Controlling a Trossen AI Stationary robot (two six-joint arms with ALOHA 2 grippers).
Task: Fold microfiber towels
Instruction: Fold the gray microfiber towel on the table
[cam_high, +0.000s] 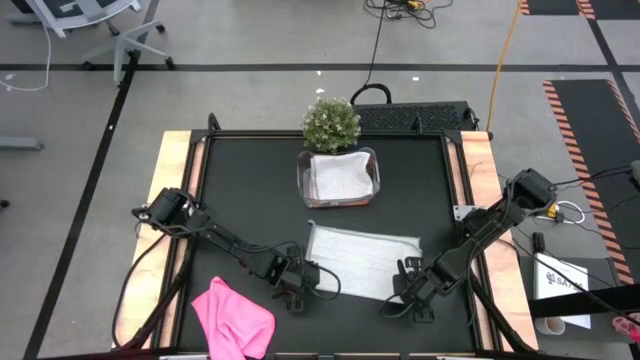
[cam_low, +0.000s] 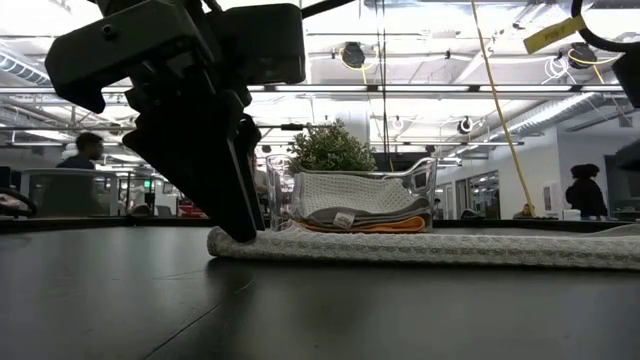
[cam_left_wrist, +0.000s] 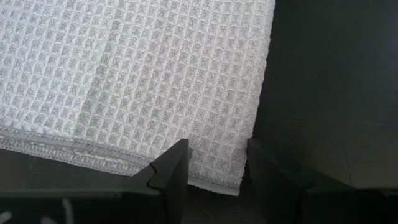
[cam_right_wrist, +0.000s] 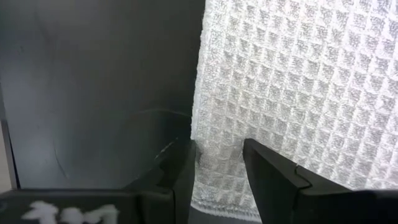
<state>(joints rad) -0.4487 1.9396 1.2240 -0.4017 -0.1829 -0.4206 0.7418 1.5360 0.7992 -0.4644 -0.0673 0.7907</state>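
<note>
Grey towel (cam_high: 362, 258) lying flat, we are straddling its near corners with both part-open grippers, left (cam_high: 300, 290) and right (cam_high: 408, 288), nothing gripped; closing next, we judge

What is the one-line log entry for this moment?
left gripper: open at grey towel corner | right gripper: open at other near corner | pink towel: unfolded

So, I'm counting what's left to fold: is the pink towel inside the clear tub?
No, the pink towel lies crumpled on the table's near left corner, well apart from the clear tub by the plant.
</note>
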